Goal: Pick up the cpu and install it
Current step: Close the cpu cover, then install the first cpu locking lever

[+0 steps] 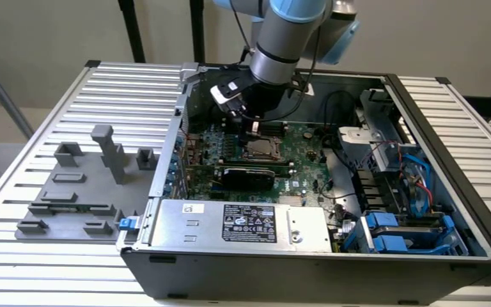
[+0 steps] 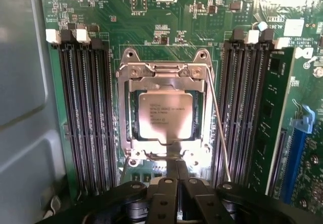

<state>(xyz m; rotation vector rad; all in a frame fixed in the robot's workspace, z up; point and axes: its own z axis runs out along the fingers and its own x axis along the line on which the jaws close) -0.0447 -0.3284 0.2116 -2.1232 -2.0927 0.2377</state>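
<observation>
Just past closed pincer point(image 2: 176, 166), cpu point(image 2: 165, 115) in socket point(image 2: 126, 82)

cpu point(image 2: 165, 115) in socket point(image 2: 126, 110), memory slots point(image 2: 83, 118) either side.

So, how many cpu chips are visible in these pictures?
1. The cpu sits in the metal socket frame on the green board, right by the shut gripper. The arm hides some of the board.
</observation>
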